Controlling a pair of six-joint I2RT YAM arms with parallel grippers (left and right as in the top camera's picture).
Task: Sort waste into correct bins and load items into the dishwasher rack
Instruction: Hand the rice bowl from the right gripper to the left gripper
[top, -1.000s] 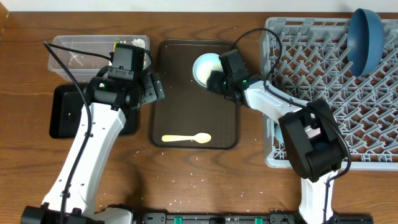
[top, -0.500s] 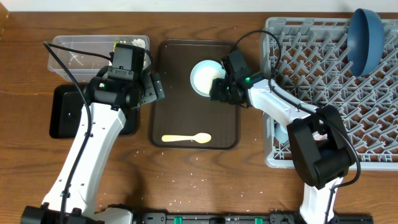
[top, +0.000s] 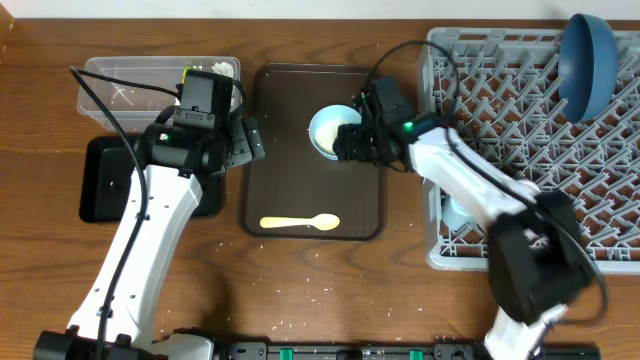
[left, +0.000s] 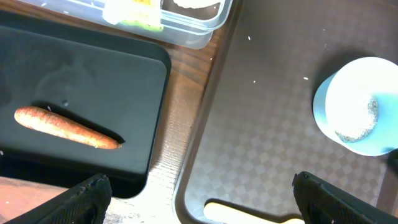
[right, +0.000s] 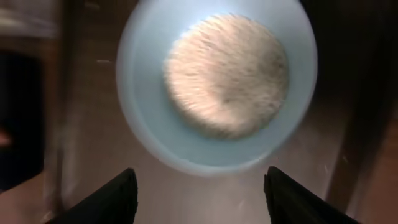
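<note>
Fingers (right: 118, 199) of the right gripper (top: 352, 140) stood spread, one to each side of the near rim of the light blue bowl (top: 326, 130), with nothing pinched between them; the wrist view was smeared, so whether a tip brushed the rim could not be told. The bowl sat upright at the far right of the dark brown serving tray (top: 300, 180), just left of the dishwasher rack (top: 520, 130), and a round cake of white rice (right: 227, 74) covered most of its floor. That rice seemed the main hazard: a pinch on one side of the thin rim could tip the bowl as it rose and shed grains over the tray or the tabletop (top: 400, 290), where a few loose grains already lay near the front edge. Carried straight to the rack without emptying, the rice would likely drop through the lattice floor. A grip taken too shallow might also let the smooth rim slide out. The left gripper (left: 202, 190) hung wide apart and empty above the seam between the serving tray and the shallow black tray (left: 74, 68), which held the orange carrot (left: 65, 127); the clear tub (top: 130, 85) beyond it held the yellow-green packet (left: 134, 12). The pale yellow spoon (top: 300, 222) lay untouched at the tray's near edge.
</note>
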